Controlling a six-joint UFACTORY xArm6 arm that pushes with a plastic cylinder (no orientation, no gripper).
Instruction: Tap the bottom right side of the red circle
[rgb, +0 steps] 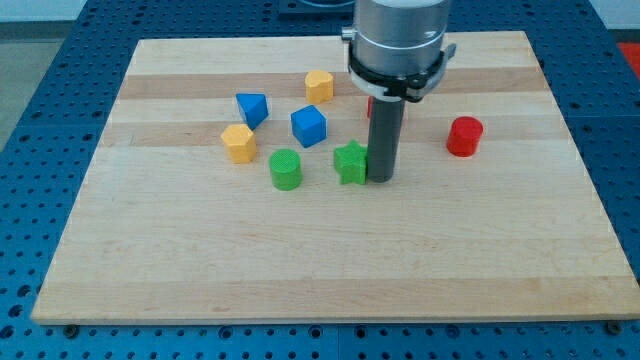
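A pale wooden board (330, 250) is seen lying on a blue perforated table (40, 60), with the arm's grey cylindrical housing (398, 40) entering from the view's top. A straight dark rod is shown descending from it, and my tip (381, 179) is planted on the board near its middle. No claw is fitted to this arm, so nothing is spread, pressed together or pinched; only the bare rod is present. The red circle (464, 136), a short upright cylinder, is placed toward the view's right and slightly higher than my tip, well apart from it, with bare wood between the two. Its bottom right side faces away from the rod. A green star (351, 162) is found just beside my tip on the view's left, close enough that touching cannot be ruled out. A small sliver of another red block (370, 106) is glimpsed behind the rod, mostly hidden, so its shape cannot be told. Further to the view's left, a green cylinder (285, 169), a blue cube (309, 126), a blue block of wedge-like shape (252, 108), and a yellow block (239, 143) are scattered loosely, none touching. A second yellow block (319, 86) is set nearer the view's top.
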